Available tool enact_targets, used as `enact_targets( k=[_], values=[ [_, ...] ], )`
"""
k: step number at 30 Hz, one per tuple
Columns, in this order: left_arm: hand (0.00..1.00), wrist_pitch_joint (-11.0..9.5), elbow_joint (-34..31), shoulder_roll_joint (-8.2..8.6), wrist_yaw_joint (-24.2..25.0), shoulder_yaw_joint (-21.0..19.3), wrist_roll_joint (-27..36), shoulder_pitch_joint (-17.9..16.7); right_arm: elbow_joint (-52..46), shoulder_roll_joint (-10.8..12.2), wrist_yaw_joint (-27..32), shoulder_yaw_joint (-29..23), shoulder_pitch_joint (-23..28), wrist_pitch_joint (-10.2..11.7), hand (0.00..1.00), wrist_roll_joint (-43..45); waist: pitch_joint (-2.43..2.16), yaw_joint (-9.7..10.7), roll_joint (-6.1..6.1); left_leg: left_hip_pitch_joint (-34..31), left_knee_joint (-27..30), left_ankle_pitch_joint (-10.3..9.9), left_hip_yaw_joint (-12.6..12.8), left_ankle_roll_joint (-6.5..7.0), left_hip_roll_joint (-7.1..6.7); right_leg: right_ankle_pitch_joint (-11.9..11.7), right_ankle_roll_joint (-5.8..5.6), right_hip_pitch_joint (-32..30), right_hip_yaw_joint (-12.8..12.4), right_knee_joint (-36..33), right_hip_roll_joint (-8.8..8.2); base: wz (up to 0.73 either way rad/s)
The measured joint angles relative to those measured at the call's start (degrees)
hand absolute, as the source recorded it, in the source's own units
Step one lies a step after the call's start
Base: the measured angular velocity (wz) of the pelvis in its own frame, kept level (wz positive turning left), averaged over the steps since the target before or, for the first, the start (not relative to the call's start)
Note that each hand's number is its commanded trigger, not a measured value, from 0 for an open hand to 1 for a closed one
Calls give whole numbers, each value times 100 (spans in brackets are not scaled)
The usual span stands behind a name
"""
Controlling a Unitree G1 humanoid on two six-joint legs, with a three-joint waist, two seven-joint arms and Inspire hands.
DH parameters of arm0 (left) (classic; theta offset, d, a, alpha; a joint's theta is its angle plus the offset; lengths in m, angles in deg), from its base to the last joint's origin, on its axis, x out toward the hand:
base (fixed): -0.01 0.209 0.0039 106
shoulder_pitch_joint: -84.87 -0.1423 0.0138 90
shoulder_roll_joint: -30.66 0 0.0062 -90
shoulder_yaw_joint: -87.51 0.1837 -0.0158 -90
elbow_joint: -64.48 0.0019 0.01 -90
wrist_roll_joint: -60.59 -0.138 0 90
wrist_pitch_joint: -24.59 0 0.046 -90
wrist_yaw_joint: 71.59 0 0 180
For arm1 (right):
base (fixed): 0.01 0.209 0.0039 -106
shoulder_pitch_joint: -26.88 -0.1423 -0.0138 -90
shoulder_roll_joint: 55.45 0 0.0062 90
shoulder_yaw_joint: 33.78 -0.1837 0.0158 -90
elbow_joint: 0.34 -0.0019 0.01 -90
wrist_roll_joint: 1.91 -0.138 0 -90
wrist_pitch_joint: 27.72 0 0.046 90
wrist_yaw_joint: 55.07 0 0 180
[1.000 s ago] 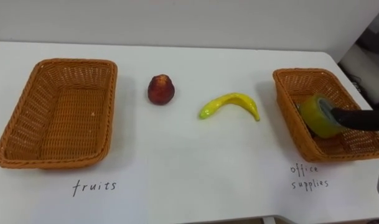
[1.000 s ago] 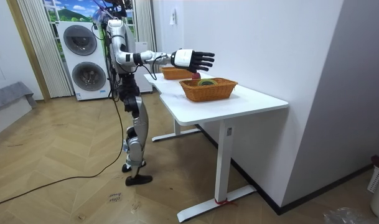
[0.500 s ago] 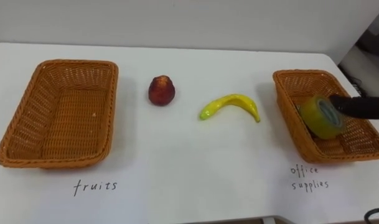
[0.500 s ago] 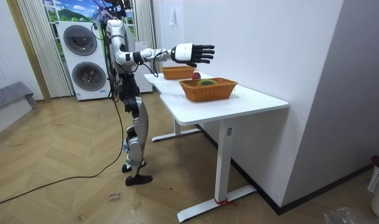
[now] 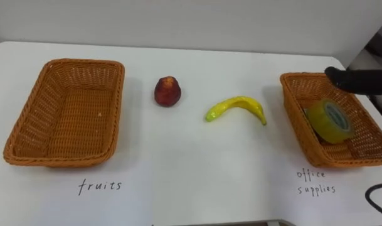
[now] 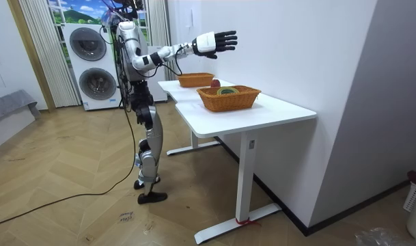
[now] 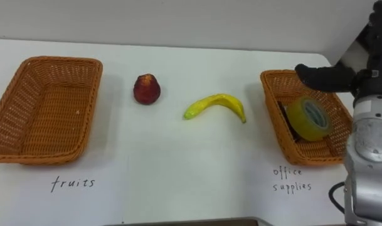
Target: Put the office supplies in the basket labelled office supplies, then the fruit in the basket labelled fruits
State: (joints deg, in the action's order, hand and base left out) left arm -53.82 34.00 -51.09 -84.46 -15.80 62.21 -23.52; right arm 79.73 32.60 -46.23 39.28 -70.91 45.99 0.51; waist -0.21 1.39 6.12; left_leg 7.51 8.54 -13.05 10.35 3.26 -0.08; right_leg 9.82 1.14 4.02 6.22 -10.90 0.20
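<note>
You have the right robot hand (image 7: 328, 76) raised over the right end of the bench (image 5: 191, 176), fingers straight and spread, holding nothing. Well off to that hand's left sits the fruit basket (image 5: 113, 107), while the supplies basket (image 5: 291, 107) lies directly beneath the hand. The banana (image 5: 238, 102) rests on the bench to the hand's left, just outside the supplies basket, the tape roll (image 5: 328, 122) leans inside that basket below the fingers, and the peach (image 5: 167, 91) stands farther left, past the banana.
</note>
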Motion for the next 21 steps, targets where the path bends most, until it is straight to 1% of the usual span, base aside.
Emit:
enact_targets(
  k=[3,6,7,9,11,12,13,15,17,19,21],
  values=[
    [0,-29,2,-1,-5,-3,-1,-8,0,0,-36,29,-123,0,0,46,-3,-65,22,-44,8,0,-26,0,1,0,0,0,37,1,-1,5],
    [0,-27,26,5,5,10,-2,9,-1,-50,-119,241,-338,-1,0,46,-5,-95,32,-81,18,0,-55,0,0,0,0,-18,88,1,-6,5],
    [0,-28,34,3,13,2,-4,43,-2,-89,-199,327,-417,-1,0,76,-5,-135,30,-81,18,0,-57,0,1,0,0,-18,96,2,-6,0],
    [0,-31,89,-1,79,-1,-2,135,-2,-94,-288,447,-569,-2,0,291,1,-187,21,-88,17,0,-75,0,0,0,0,-18,115,4,-9,5],
    [0,-26,129,0,128,2,-2,199,-16,-111,-419,625,-719,-1,0,301,0,-251,15,-87,20,0,-108,0,-1,0,0,-9,180,12,-14,6],
    [0,-20,129,0,129,9,-3,209,-15,-120,-451,686,-735,-2,0,302,9,-298,0,-84,21,0,-107,0,-1,0,0,-6,177,18,-15,0],
    [0,-4,128,3,129,23,-2,243,-15,-124,-536,795,-762,-5,0,302,2,-344,12,-83,28,1,-118,0,-3,0,0,-7,182,25,-16,5],
    [0,6,128,5,129,53,-4,277,-14,-125,-688,993,-807,-7,0,299,12,-352,-3,-89,54,2,-149,1,-10,0,0,3,193,31,-25,8],
    [0,8,126,-1,129,53,-6,282,3,-124,-898,1167,-835,-7,0,299,17,-417,-5,-99,64,2,-169,1,-15,0,0,10,237,33,-35,6],
    [0,13,129,-4,128,54,-6,282,8,-125,-1016,1186,-841,-7,0,300,25,-480,-7,-109,65,2,-183,2,-21,1,-1,10,276,39,-44,7],
    [0,34,144,-18,128,53,-16,279,46,-125,-1118,1186,-845,-7,0,332,28,-497,-10,-150,80,3,-260,3,-30,1,-2,9,346,40,-58,17]
  ],
)
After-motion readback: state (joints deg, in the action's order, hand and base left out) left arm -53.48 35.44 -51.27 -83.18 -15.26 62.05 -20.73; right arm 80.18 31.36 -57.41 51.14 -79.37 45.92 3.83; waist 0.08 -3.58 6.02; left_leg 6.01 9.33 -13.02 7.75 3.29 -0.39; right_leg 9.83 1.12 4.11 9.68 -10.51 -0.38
